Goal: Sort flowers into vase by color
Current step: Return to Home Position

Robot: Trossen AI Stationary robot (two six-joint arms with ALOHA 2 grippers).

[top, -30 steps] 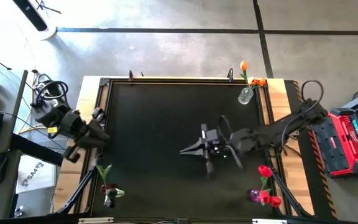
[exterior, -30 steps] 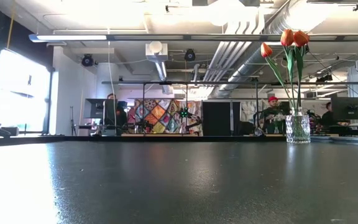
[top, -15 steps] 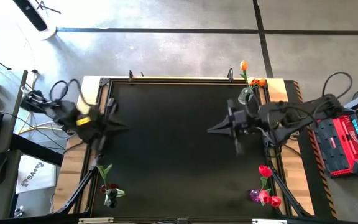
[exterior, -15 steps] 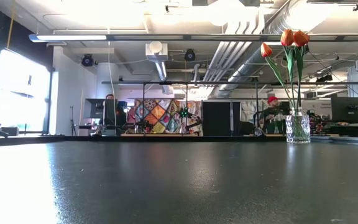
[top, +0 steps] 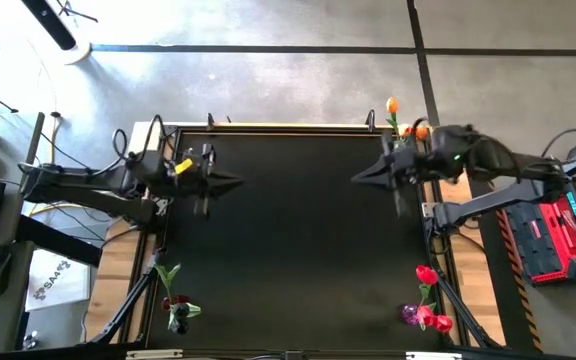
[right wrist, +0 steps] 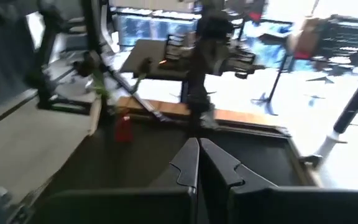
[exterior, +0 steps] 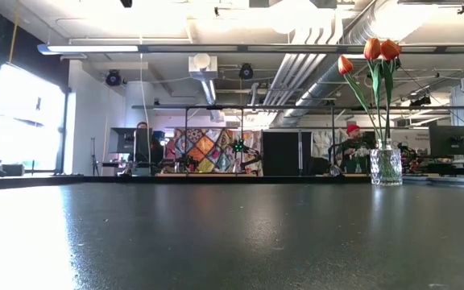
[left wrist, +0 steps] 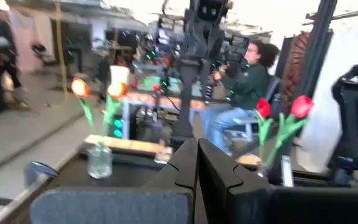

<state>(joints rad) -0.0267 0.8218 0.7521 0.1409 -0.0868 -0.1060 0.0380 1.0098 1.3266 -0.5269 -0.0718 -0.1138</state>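
As right arm retreats to frame's right and left arm moves in over the table | left hand [top: 230,182], right hand [top: 363,178] closed, empty | flowers [top: 426,275] all in vases [exterior: 386,167]; sorting seems done.

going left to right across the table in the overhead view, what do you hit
dark tulips → left claw → right claw → red tulips

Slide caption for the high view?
Left gripper and right gripper shut over the table; tulips sorted in three corner vases.

The red vase [right wrist: 123,129] is a blur, its dark tulips [top: 175,303] too small to count.
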